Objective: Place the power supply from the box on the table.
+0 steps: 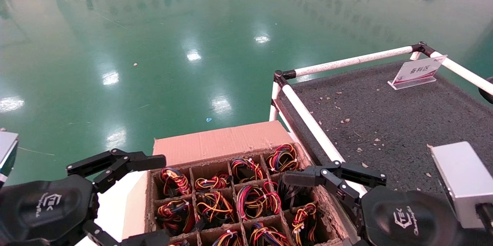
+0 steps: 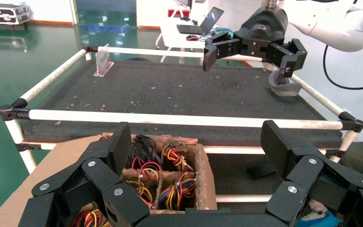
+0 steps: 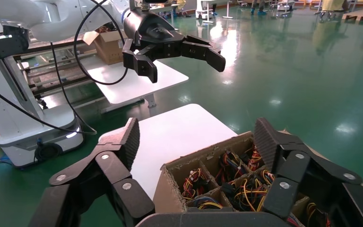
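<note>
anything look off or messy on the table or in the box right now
Small brownish scraps lie scattered over the table, like cardboard crumbs. The box has ragged, frayed divider edges. Otherwise its cells hold tidy wire bundles; one cell near the right gripper holds black cables.

Brown box [image 1: 219, 142] — dark grey table [image 1: 389, 123]

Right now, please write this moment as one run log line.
left gripper: open, beside box | right gripper: open, above box cells | power supply: nothing held | table: sign only
</note>
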Robot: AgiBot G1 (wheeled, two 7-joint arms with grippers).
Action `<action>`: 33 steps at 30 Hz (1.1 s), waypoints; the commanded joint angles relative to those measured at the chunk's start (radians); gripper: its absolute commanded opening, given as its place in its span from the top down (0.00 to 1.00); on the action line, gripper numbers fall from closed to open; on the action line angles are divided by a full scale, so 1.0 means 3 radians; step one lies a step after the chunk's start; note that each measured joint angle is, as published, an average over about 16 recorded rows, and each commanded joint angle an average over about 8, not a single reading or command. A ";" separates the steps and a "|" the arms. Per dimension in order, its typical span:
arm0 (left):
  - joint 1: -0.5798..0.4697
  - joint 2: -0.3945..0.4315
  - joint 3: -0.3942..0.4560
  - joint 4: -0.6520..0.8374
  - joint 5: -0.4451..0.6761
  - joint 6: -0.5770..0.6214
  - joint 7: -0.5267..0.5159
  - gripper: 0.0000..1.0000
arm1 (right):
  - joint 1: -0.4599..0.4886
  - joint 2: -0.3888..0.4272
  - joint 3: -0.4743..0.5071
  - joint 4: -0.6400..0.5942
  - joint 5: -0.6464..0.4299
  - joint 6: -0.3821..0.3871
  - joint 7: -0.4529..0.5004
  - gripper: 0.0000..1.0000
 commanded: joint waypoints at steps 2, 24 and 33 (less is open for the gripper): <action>0.0000 0.0000 0.0000 0.0000 0.0000 0.0000 0.0000 0.00 | 0.0000 0.0000 0.0000 0.0000 0.0000 0.0000 0.0000 1.00; 0.0000 0.0000 0.0000 0.0000 0.0000 0.0000 0.0000 0.00 | 0.0000 0.0000 0.0000 0.0000 0.0000 0.0000 0.0000 0.00; 0.0000 0.0000 0.0000 0.0000 0.0000 0.0000 0.0000 0.15 | 0.0000 0.0000 0.0000 0.0000 0.0000 0.0000 0.0000 0.00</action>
